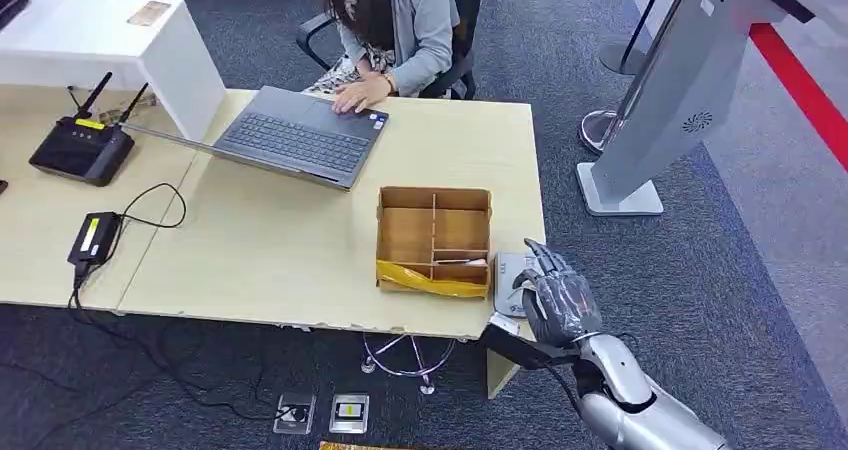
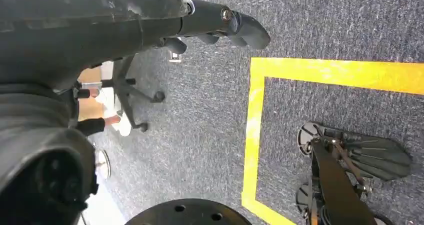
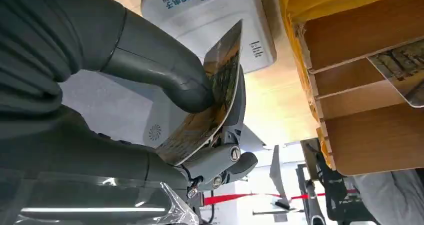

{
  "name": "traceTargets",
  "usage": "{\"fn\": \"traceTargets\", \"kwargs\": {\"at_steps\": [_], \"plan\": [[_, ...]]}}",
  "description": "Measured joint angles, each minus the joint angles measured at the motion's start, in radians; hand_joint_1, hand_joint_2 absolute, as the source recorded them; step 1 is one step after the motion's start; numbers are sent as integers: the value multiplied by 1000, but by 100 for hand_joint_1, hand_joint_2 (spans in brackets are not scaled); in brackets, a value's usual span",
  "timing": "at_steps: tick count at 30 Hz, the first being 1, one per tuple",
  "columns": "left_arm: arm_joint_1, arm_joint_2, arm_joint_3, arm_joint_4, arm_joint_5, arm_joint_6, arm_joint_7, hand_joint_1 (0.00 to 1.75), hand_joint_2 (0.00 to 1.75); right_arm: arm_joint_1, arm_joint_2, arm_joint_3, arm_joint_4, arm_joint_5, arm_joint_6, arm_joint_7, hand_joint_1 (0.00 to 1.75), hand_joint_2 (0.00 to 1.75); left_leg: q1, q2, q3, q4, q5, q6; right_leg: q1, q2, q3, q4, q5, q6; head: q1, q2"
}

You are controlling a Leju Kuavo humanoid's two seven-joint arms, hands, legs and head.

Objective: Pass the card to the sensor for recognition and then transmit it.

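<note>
One card [image 3: 215, 92] is pinched in the right hand [image 1: 560, 300], pressed by the thick grey thumb [image 3: 165, 70] against the darker fingers [image 3: 232, 135] behind it, its printed face turned toward the thumb. The hand holds it just over the white sensor [image 3: 210, 15], a rounded white reader box with a logo, which sits at the near right corner of the light wooden table [image 1: 290, 250]. In the head view the hand covers much of the sensor [image 1: 508, 270], fingers pointing away from the robot. Touching or just left of the sensor stands a shallow brown divided box [image 1: 434, 238] with yellow tape along its near edge; another card [image 3: 405, 70] lies in one of its compartments. Farther left and toward the far side, a grey laptop [image 1: 300, 135] lies open, with a seated person [image 1: 395, 25] resting a hand on it. At the table's left are a black router [image 1: 82, 148] and a black power adapter [image 1: 95, 238] with its cable. A grey kiosk stand [image 1: 670, 100] rises on the carpet to the right. The left hand [image 2: 220, 27] hangs over the carpet beside a yellow floor line [image 2: 255, 130], fingers open and holding nothing.
</note>
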Motion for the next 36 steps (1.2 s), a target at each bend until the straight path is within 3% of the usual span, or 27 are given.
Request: {"fn": "traceTargets", "kwargs": {"at_steps": [19, 36], "plan": [[-1, 3, -26, 0, -16, -24, -16, 0, 0, -73, 38, -8, 112, -8, 48, -7, 175, 175, 0, 0, 0, 0, 0, 0, 0, 0, 0, 0, 0, 0, 0, 0], [-2, 3, -36, 0, -12, -9, -9, 0, 0, -110, 131, -8, 285, -73, 66, -102, 175, 175, 0, 0, 0, 0, 0, 0, 0, 1, 0, 0, 0, 0, 0, 0]]}}
